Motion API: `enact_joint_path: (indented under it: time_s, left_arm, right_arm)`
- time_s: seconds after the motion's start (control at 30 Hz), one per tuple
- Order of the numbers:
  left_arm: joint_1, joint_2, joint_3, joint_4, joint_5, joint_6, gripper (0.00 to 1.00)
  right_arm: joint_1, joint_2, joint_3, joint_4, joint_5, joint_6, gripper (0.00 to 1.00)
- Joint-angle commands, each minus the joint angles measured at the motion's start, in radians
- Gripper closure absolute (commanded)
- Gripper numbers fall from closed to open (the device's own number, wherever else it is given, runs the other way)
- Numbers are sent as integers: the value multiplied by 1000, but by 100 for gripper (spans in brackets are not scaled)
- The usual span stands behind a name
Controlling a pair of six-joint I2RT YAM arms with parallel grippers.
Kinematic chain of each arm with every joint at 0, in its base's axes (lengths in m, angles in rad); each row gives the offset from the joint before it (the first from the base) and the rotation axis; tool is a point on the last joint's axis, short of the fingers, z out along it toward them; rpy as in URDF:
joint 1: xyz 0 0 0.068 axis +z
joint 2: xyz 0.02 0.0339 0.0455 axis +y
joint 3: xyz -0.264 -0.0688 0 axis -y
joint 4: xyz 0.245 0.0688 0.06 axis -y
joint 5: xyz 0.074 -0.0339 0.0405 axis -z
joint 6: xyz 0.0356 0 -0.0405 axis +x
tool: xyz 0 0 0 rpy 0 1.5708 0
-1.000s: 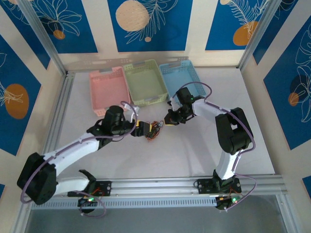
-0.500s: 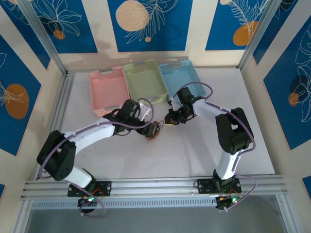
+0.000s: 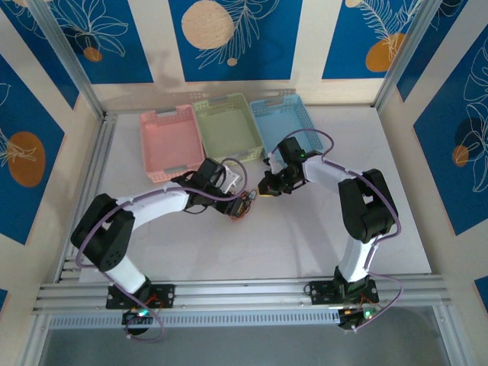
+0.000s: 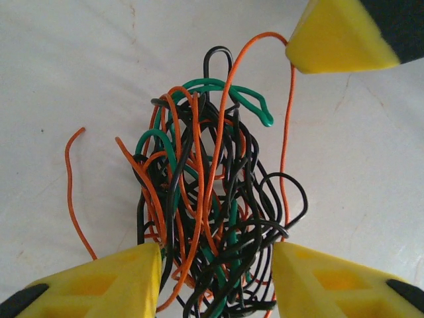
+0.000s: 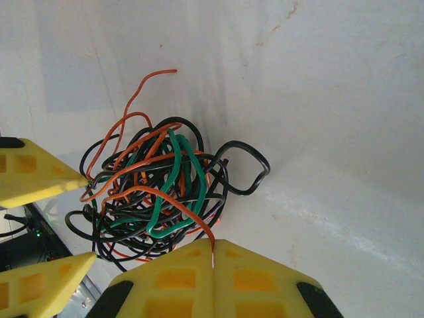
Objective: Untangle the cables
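The cables (image 4: 212, 192) are one black, orange and green knot. Left pincer (image 4: 215, 265) wide around it; right pincer (image 5: 213, 248) pinches an orange strand (image 5: 165, 199)

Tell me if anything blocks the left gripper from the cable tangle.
Nothing visible does. The cables lie directly between the open fingers of the left gripper. The right gripper pinches an orange strand at the tangle's far side, outside that gap.

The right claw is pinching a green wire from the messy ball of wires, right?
Not quite. The right claw is pinching an orange wire from the messy ball of wires, not a green one. The right wrist view shows it.
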State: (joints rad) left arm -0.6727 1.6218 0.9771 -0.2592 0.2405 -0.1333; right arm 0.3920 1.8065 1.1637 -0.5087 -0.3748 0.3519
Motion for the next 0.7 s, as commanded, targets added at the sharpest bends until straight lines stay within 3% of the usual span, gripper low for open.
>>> enact_joint_path:
  time_s: [0.0, 0.27, 0.6, 0.67]
  left_arm:
    - [-9, 13, 21, -16, -1, 10, 55]
    - [-11, -39, -27, 9, -4, -9, 69]
    - [-12, -139, -133, 64, -12, -67, 99]
    - [-12, -170, -159, 74, -17, -80, 100]
  right_arm:
    - [-7, -29, -6, -7, -37, 10, 100]
    - [-7, -28, -6, -7, -38, 10, 100]
    - [-7, -32, -7, -5, -35, 10, 100]
    - [-6, -34, -10, -2, -32, 12, 100]
